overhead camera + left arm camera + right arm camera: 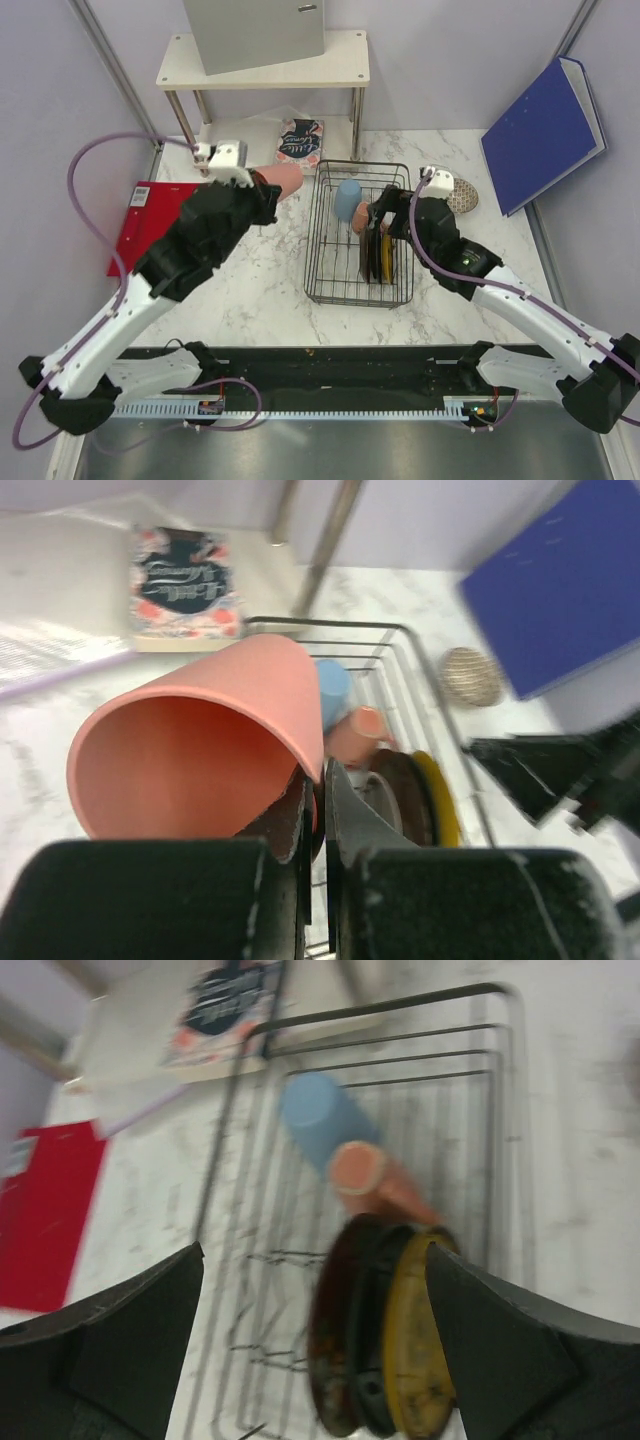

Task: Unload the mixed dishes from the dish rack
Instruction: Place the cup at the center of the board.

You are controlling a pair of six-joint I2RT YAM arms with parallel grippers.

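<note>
Currently left jaws pinch shut on the rim wall of the pink cup (190, 740), tipped sideways over the tabletop (270, 290) just left of the dish rack (313, 240). Right jaws gape wide, empty, above the dark plates (370, 1350) standing in the rack.

The white marbled worktop (260, 290) carries a wire rack (312, 250) near its middle. A speckled bowl (462, 192) lies just right of the rack. A red folder (140, 225) lies flat at the left edge. At the back stands a white shelf (340, 65), with a patterned book (300, 141) lying flat beneath it. A blue binder (540, 135) leans at the right back corner.
</note>
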